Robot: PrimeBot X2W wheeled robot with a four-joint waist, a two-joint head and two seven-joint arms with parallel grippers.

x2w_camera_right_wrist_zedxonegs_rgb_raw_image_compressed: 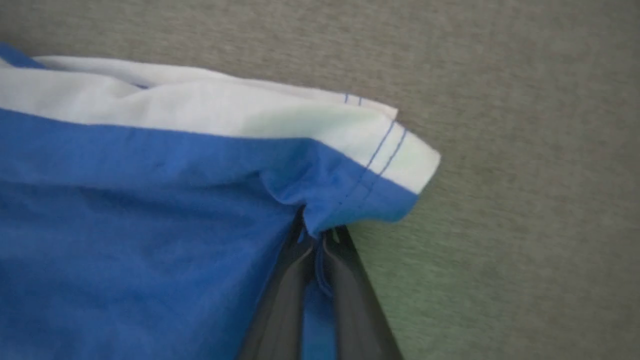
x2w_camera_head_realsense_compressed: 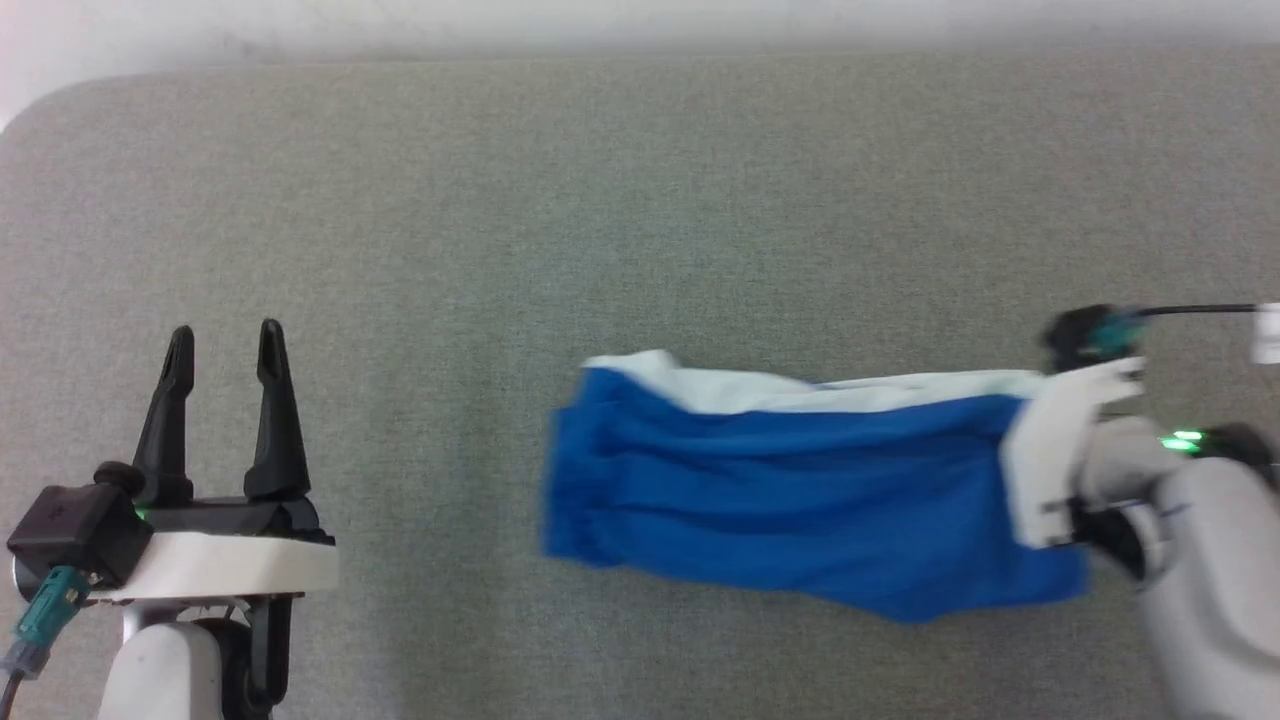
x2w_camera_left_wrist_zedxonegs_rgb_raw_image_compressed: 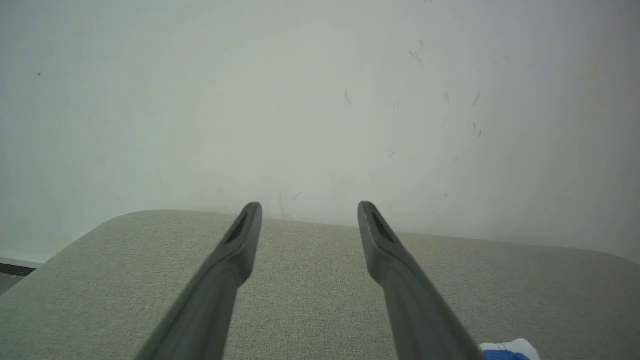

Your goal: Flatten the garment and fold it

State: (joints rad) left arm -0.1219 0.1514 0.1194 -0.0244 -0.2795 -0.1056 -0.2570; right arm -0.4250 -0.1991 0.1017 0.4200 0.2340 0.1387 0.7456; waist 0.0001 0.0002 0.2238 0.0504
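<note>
- Right gripper: the fingers are closed together on the garment. A tuck of blue cloth is pinched between the tips at the hem.
- Just beyond the tips: the cloth is puckered at the pinch. The hem corner, where the white stripe meets the blue, curls over just past the tips.
- Further out from the right fingers: the garment is laid away from the tips across the grey table as one long band. The stripe runs along its far edge. Lengthwise creases are seen throughout, and the end farthest from the tips is bunched.
- Left gripper: the fingers are spread wide with nothing between them. It is held well apart from the garment, whose bunched end lies off to its right. Past its tips, bare table and a pale wall are seen.
- Done so far, as judged: the garment is on the table and roughly stretched out, and one end is gripped. It may already be doubled lengthwise, but this cannot be confirmed.
- Left to do, as judged: flattening is under way but not finished, since creases and the bunched end remain. The far end is not held by anything. No neat fold is seen, so folding is taken as not yet done.
</note>
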